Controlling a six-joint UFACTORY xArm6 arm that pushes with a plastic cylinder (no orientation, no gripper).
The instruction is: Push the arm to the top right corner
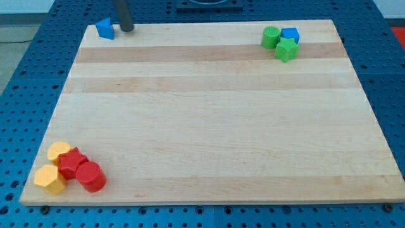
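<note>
Single camera view. My tip (126,29), the lower end of a straight dark rod, rests on the pale wooden surface (209,120) near its top-left corner, close to the top edge. No pincer on this rod, so released or clenched does not apply.

The task's target, the top-right corner of the surface, lies far off at 3 o'clock from my tip, across nearly the full width of the board.

Just beside my tip, at 9 o'clock, sits a small blue triangular block (105,28); whether they touch I cannot tell.

Near the top-right corner, three blocks cluster tight: a green rounded block (271,37), a blue cube-like block (290,35) at its 3 o'clock, and a green faceted block (286,49) at 6 o'clock of the pair, pressed against them.

Bottom-left corner: two yellow faceted blocks (59,151) (50,179), a red angular block (72,163) between them, and a red cylindrical block (91,177) at 3 o'clock, all packed in contact.

The strip along the top edge between my tip and the green rounded block is open wood; so is the whole middle of the board.

Surface: light plank wood with lengthwise grain bands, matt. It lies on a blue perforated base (25,82). Blocks look smooth, solid-coloured.
</note>
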